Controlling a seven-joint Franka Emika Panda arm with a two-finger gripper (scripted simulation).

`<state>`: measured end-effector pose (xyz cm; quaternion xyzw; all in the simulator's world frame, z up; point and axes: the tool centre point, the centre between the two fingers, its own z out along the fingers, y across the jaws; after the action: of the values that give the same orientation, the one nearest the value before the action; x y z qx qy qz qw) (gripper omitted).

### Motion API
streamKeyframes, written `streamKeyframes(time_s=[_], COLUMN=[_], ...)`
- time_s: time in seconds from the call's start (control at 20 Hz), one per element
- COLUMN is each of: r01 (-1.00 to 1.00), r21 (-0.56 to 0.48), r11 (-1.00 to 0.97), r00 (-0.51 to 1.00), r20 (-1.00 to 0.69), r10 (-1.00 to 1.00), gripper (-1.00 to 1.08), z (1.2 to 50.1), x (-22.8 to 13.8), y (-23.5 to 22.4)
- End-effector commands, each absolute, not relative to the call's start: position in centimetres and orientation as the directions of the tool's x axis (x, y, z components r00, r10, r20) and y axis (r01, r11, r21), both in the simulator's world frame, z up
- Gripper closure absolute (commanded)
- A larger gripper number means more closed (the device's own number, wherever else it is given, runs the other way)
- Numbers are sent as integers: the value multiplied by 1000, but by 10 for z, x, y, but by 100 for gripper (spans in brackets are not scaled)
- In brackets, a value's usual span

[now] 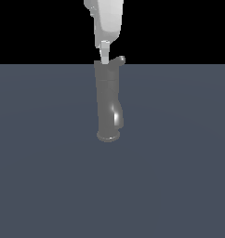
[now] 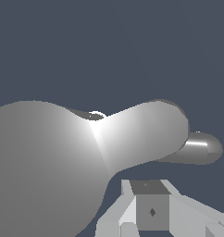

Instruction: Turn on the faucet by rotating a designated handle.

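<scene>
Closest to the wrist camera, one pale finger [image 2: 151,208] of the gripper [image 2: 153,210] fills the near edge of the frame, a boxy grey pad with a small dark mark at its centre. Only this one finger is clear; whether the pincer is apart or together cannot be told from either view.

Just past the finger, the faucet [image 2: 44,171] bulks up as a large rounded grey mass with a bright highlight running along its crease. A second rounded lobe joins it and reaches across the frame. Behind that lobe, a short shiny cylinder with a blunt end pokes out; whether this is the handle [image 2: 197,149] or the spout is hard to say from so near, though it reads as the spout.

Exterior view: faucet [image 1: 107,100] stands upright on a flat blue-grey floor [image 1: 179,176], mid-scene, flared base down, glossy curved spout bulging low on the exterior view's right side. Handle [image 1: 118,60] juts from the top cap toward the exterior view's right, slightly raised, with a knobbed tip. White arm [image 1: 107,18] comes down from above; gripper [image 1: 104,55] tip sits at the cap, just beside the handle's root, on the exterior view's left of it. Contact not certain. Black background beyond the floor's far edge.
</scene>
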<state>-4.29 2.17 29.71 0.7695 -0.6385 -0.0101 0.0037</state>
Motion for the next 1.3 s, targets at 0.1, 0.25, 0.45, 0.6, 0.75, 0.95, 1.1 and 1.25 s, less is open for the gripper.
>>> streamKeyframes(time_s=[0.1,0.25,0.45,0.6,0.75,0.95,1.1,1.25], r01=[-997,-985,-985,-987,-989,-991,-992,-994], r21=[0,21,21,18,16,13,10,8], r11=[-82,-172,-170,-159,-148,-134,-124,-113], r00=[82,172,170,159,148,134,123,113], r20=[0,-27,-26,-23,-19,-15,-12,-9], r10=[-997,-985,-985,-987,-989,-991,-992,-994], gripper=[108,108,108,108,108,108,108,108], z=[297,299,298,297,297,297,297,297], x=[-26,-37,-28,-19,-10,1,9,17], y=[-50,5,2,-6,-14,-24,-31,-39])
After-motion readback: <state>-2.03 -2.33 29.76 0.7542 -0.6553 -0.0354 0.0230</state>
